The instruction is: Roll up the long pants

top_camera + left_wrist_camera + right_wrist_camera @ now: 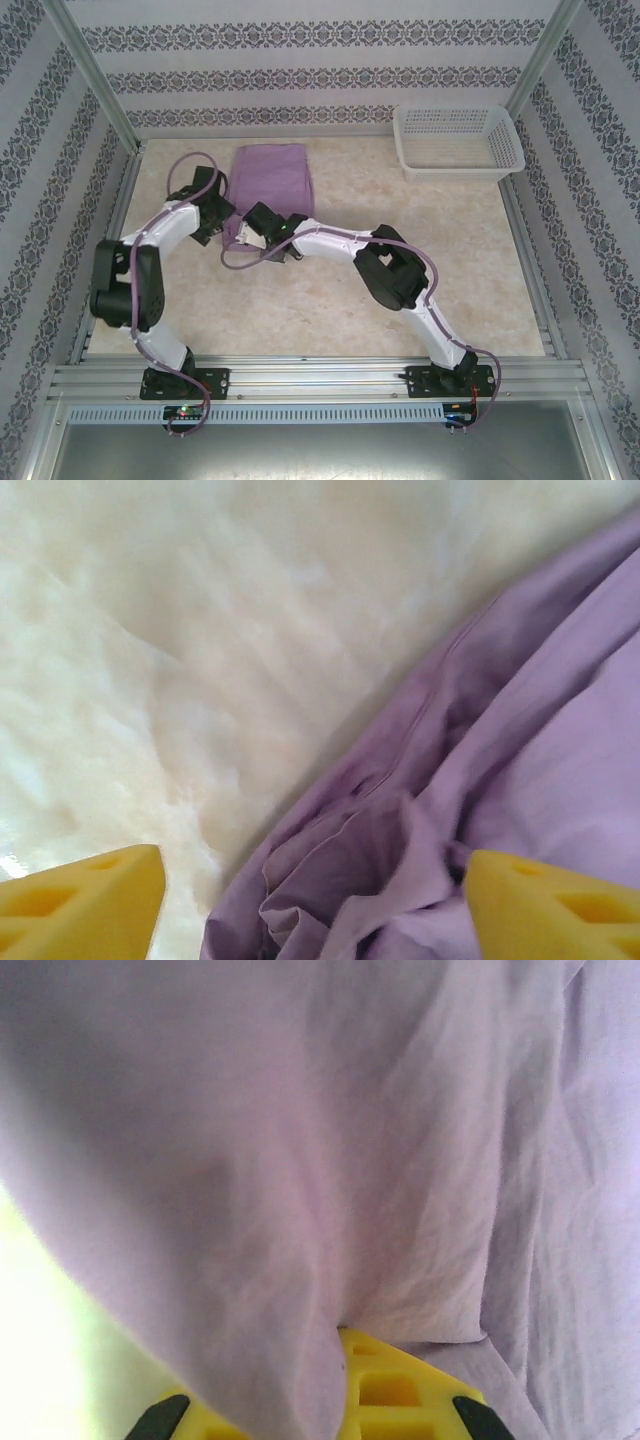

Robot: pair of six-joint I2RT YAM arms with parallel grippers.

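The long pants [268,178] lie folded as a lilac rectangle at the back middle of the table, their near end bunched up between the two arms. My left gripper [207,218] is at the pants' near left corner. In the left wrist view it [315,915] stands open, yellow fingers [95,900] wide apart over the crumpled pants hem [360,870]. My right gripper [252,232] sits at the near edge of the cloth. In the right wrist view it [338,1365] is shut on a fold of the pants [300,1160], which drapes up over its fingers [400,1390].
A white mesh basket [458,142] stands at the back right corner. Metal frame posts [90,70] and patterned walls enclose the table. Bare beige tabletop [400,220] stretches right of the pants and toward the near edge.
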